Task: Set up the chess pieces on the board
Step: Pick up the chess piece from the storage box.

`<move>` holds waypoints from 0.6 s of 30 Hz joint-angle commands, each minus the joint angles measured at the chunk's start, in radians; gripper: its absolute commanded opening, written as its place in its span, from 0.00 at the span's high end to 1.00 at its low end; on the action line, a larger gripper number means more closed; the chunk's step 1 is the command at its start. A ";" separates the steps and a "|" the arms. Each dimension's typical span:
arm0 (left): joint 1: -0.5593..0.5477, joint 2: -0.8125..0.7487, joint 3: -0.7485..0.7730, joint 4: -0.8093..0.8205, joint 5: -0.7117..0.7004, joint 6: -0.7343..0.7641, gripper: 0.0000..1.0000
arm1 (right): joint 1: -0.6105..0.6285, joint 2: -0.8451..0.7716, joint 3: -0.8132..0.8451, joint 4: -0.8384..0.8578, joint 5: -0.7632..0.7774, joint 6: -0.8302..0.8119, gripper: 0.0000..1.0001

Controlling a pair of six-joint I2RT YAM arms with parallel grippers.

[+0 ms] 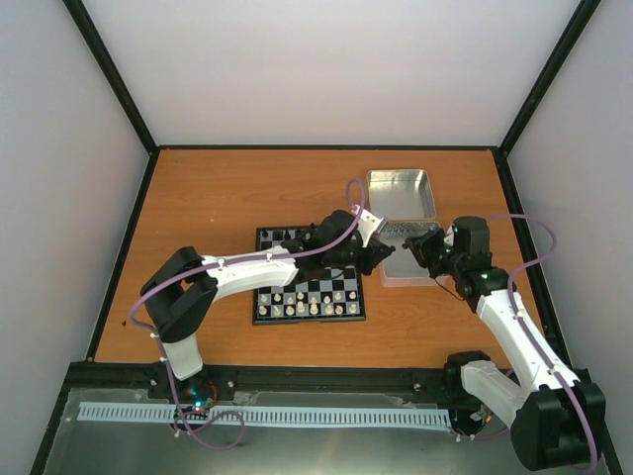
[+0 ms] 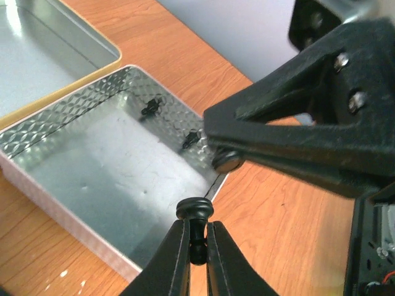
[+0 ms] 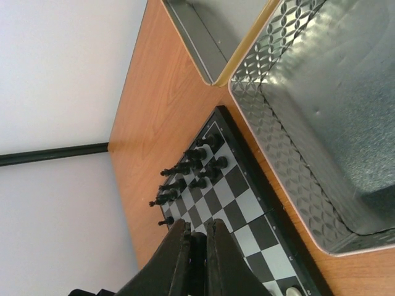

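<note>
The board (image 1: 310,287) lies mid-table, with black chess pieces (image 1: 282,236) at its far edge. My left gripper (image 1: 381,252) reaches past the board's right side. In the left wrist view it (image 2: 196,231) is shut on a black chess piece (image 2: 196,213), held above the tin's near corner. Two more black pieces (image 2: 150,107) (image 2: 192,139) lie inside the tin (image 2: 74,185). My right gripper (image 1: 420,247) hovers over the same tin. Its fingers (image 3: 197,237) are shut on a dark piece, whose round base (image 2: 227,161) shows in the left wrist view. The board (image 3: 247,203) and its black pieces (image 3: 191,166) lie below.
White pieces (image 1: 307,302) fill the board's near rows. The patterned tin (image 1: 410,262) sits right of the board, and its plain lid (image 1: 401,193) lies behind it. The two grippers are close together over the tin. White walls ring the table.
</note>
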 commanded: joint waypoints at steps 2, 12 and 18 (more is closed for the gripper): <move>0.020 -0.078 0.040 -0.278 -0.058 0.105 1.00 | -0.001 0.012 0.094 -0.118 0.106 -0.166 0.96; 0.266 -0.275 0.009 -0.962 -0.097 0.292 0.99 | -0.001 -0.051 0.081 -0.178 0.242 -0.262 0.96; 0.374 -0.183 0.082 -1.077 -0.116 0.369 0.99 | -0.001 -0.055 0.056 -0.173 0.241 -0.263 0.96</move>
